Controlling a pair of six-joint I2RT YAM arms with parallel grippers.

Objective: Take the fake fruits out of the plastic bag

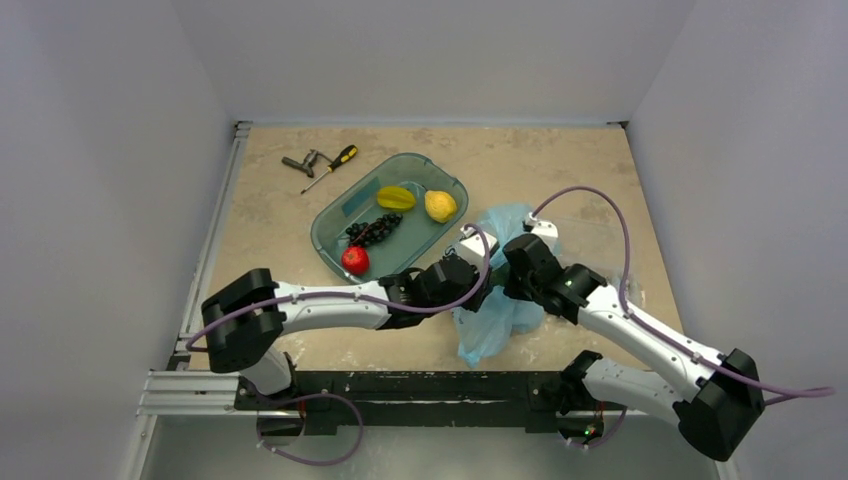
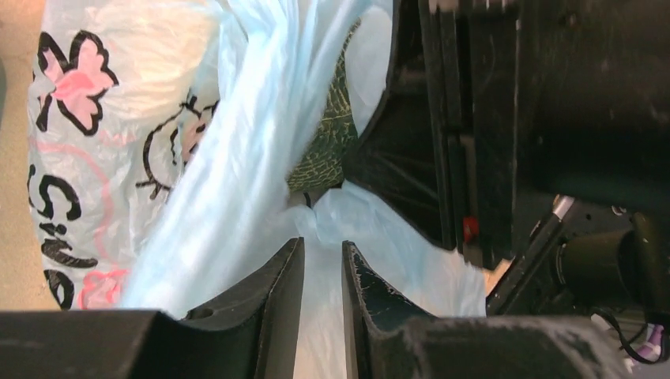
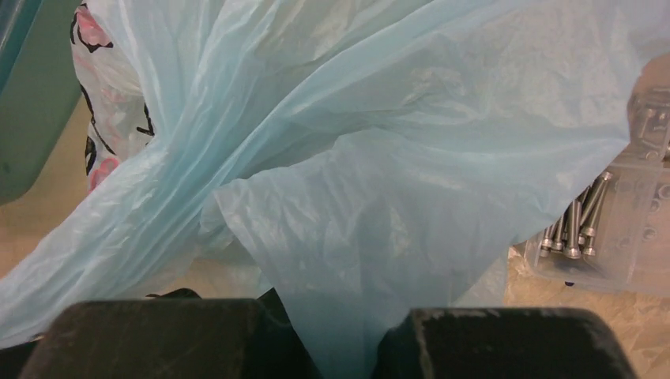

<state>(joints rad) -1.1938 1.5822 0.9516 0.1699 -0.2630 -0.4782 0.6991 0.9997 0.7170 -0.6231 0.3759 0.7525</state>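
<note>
The light-blue plastic bag (image 1: 497, 318) lies crumpled near the table's front edge, between my two grippers. My left gripper (image 2: 322, 251) holds nothing between nearly closed jaws. Through the bag's mouth just beyond shows part of a dull-green rough-skinned fake fruit (image 2: 328, 134). A pink-and-black cartoon print (image 2: 75, 79) marks the bag's left side. My right gripper (image 3: 348, 343) pinches a sheet of the bag (image 3: 379, 158), which funnels down into its jaws. In the top view the left gripper (image 1: 478, 283) and right gripper (image 1: 512, 272) almost touch.
A teal tray (image 1: 425, 235) behind the bag holds a star fruit (image 1: 396, 197), a yellow pear (image 1: 440, 205), black grapes (image 1: 374, 230) and a red fruit (image 1: 354, 260). A screwdriver (image 1: 332, 166) and a small tool (image 1: 300, 163) lie at the back left. A clear box of screws (image 3: 624, 229) sits right of the bag.
</note>
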